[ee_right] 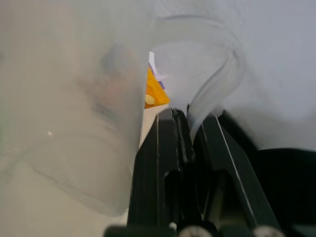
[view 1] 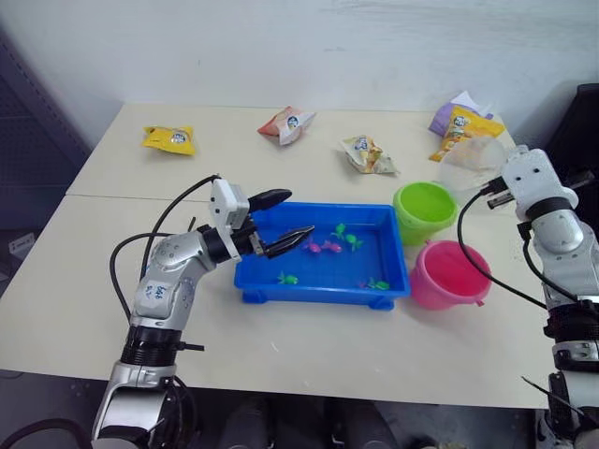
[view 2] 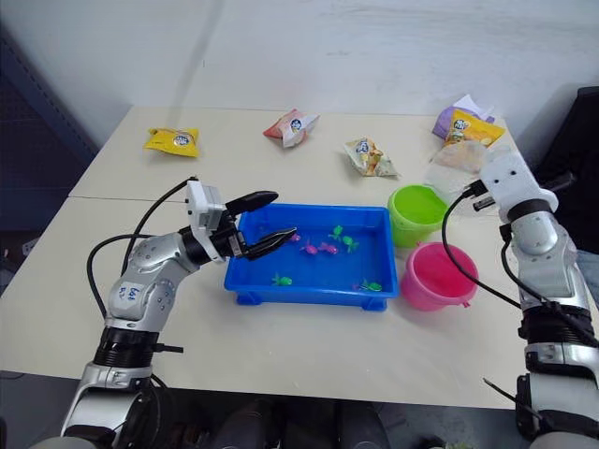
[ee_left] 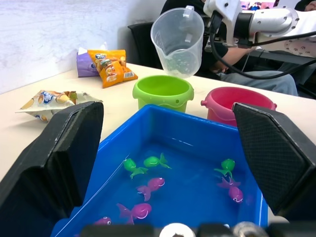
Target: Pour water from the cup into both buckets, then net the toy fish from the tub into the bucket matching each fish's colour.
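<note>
The pale counter (view 1: 309, 351) carries the blue tub (view 1: 323, 281) in the middle, with pink and green toy fish (view 1: 329, 246) scattered inside. To its right sit the green bucket (view 1: 424, 209) and, nearer, the pink bucket (view 1: 449, 274). The right gripper (ee_right: 190, 143) is clenched on the handle of the clear cup (ee_left: 178, 40), held up just beyond the green bucket. The left gripper (view 1: 281, 222) hovers released over the tub's left end. Pouring well likely means bringing the spout over each bucket's centre, then tipping slowly.

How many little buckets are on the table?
2. The lime green bucket stands beside the blue tub's far right corner; the pink bucket sits beside it, nearer the robot.
</note>
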{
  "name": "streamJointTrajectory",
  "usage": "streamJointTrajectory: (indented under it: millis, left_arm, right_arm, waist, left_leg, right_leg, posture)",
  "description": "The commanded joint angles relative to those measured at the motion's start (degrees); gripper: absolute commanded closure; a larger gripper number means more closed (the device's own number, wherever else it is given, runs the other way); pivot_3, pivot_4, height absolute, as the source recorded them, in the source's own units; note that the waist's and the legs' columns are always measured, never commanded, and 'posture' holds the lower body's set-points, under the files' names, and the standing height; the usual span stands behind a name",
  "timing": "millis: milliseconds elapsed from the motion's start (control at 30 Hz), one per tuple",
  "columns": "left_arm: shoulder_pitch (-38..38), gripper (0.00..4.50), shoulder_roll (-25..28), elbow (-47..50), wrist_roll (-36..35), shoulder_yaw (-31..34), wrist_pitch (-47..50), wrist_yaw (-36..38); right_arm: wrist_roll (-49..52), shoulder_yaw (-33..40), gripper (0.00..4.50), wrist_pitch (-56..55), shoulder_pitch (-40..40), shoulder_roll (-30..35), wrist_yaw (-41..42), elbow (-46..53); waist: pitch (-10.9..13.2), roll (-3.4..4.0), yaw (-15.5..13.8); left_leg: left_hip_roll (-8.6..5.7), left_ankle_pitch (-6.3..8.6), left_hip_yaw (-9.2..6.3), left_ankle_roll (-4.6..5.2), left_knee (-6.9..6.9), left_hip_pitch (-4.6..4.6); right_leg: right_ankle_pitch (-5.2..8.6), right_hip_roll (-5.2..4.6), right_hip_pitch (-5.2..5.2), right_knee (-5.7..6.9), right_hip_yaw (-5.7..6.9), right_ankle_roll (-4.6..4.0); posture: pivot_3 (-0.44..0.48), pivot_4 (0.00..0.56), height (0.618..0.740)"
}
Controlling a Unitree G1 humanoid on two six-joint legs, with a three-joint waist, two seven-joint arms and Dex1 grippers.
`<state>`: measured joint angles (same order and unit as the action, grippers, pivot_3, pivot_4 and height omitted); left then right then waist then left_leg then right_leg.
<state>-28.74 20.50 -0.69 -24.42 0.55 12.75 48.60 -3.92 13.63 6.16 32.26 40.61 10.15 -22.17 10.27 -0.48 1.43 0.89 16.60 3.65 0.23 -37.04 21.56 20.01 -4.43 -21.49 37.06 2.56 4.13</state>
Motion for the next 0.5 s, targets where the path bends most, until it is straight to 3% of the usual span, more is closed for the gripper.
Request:
streamJointTrajectory:
  millis: [33, 267, 433, 500]
  left_arm:
    - [-0.13, 0.00, 1.28, 4.57, -3.49, 0.66, 1.37, 3.06]
    - [1.74, 0.00, 5.88, 10.50, -8.77, 0.74, 5.99, 9.60]
    - [1.31, 0.00, 6.73, 10.59, -9.11, 0.02, 6.14, 12.25]
    - [1.13, 0.00, 7.04, 10.03, -8.56, -0.52, 5.92, 13.30]
  right_arm:
    - [11.21, 10.65, 4.34, 9.08, -2.45, -2.13, 0.71, 7.81]
    - [21.23, 23.09, 4.34, 20.61, -10.97, -5.41, -1.59, 15.60]
    - [23.31, 24.09, 4.34, 21.65, -16.80, -8.35, -0.87, 15.03]
    - [19.91, 20.65, 4.34, 19.58, -18.30, -7.99, -1.17, 13.47]
  waist:
    - [0.00, 0.00, -0.02]
    - [-0.01, 0.02, 0.00]
    - [-0.01, 0.02, 0.28]
    - [-0.01, 0.02, 0.26]
  left_leg:
    - [0.00, 0.00, 0.00, 0.00, -0.01, 0.00]
    - [-0.01, 0.02, -0.05, 0.04, 0.03, 0.04]
    - [-0.01, 0.04, 0.02, 0.06, 0.01, -0.02]
    - [-0.01, 0.04, 0.05, 0.06, 0.04, -0.07]
  right_leg:
    - [0.00, 0.00, 0.00, 0.01, 0.00, 0.00]
    - [0.00, -0.02, 0.01, -0.02, 0.03, 0.00]
    - [0.00, 0.00, 0.02, 0.02, -0.06, 0.00]
    - [0.00, 0.01, 0.02, 0.04, -0.10, 0.00]
  posture:
    - [0.000, 0.150, 0.738]
    - [0.000, 0.150, 0.738]
    - [0.000, 0.150, 0.738]
    - [0.000, 0.150, 0.738]
